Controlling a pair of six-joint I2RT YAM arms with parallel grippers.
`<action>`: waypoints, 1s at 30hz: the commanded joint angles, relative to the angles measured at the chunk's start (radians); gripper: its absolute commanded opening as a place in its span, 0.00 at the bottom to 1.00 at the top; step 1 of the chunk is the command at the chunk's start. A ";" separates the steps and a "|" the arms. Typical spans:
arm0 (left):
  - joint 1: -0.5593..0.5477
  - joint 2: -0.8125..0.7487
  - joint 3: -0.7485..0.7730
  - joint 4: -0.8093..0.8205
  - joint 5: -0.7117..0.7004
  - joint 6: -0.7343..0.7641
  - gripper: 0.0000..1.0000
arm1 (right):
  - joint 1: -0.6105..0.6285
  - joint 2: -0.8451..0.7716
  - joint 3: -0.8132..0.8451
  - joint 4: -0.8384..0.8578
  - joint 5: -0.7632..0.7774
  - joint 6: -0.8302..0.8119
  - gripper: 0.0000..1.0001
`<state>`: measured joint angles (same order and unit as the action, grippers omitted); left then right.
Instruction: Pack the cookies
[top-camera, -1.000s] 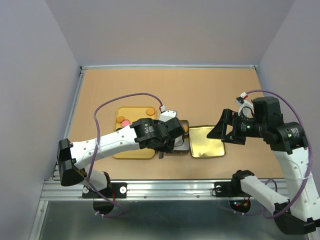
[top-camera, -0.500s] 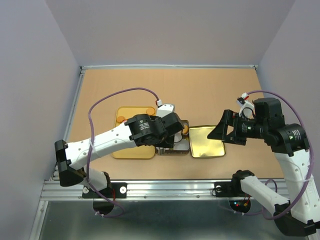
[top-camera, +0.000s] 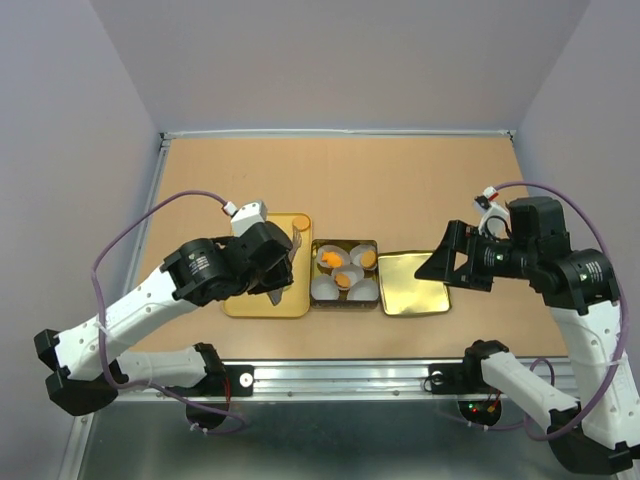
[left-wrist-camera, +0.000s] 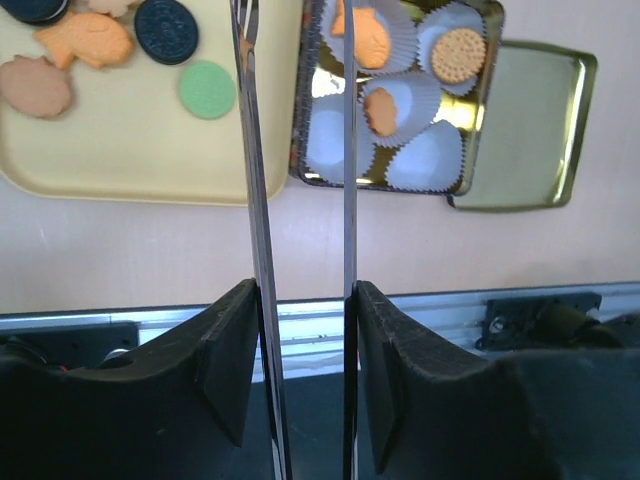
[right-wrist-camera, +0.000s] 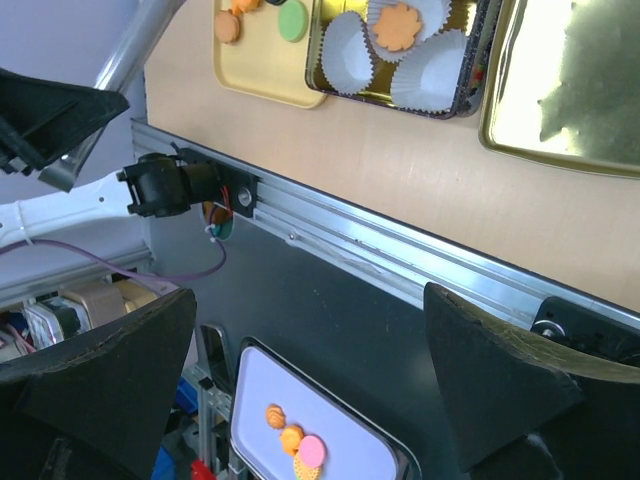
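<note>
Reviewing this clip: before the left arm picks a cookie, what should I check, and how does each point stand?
1. Left gripper empty: ok. It is open, with nothing between its blades where they show.
2. Blade tips aimed at one cookie: cannot tell. The tips run off the top of the wrist view.
3. Cookies on the tray: ok, several lie there.
4. Free cups in the tin: ok, two near cups are empty.
5. Lid off the tin: ok, it lies beside it.
6. Right gripper out of the way: ok. It is open and not over the tin.
</note>
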<state>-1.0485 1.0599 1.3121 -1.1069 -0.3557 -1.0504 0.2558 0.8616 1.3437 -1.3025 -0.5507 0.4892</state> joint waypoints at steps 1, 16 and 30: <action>0.047 -0.014 -0.054 -0.011 0.015 -0.046 0.51 | 0.003 -0.021 -0.012 0.014 -0.018 -0.015 1.00; 0.222 0.259 0.001 0.133 0.078 0.296 0.63 | 0.003 -0.021 -0.032 0.016 -0.014 -0.018 1.00; 0.329 0.480 0.022 0.255 0.099 0.503 0.64 | 0.010 0.069 0.011 0.066 0.063 -0.040 1.00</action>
<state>-0.7357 1.4952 1.2797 -0.8898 -0.2573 -0.6350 0.2565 0.9104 1.3258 -1.2972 -0.5205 0.4702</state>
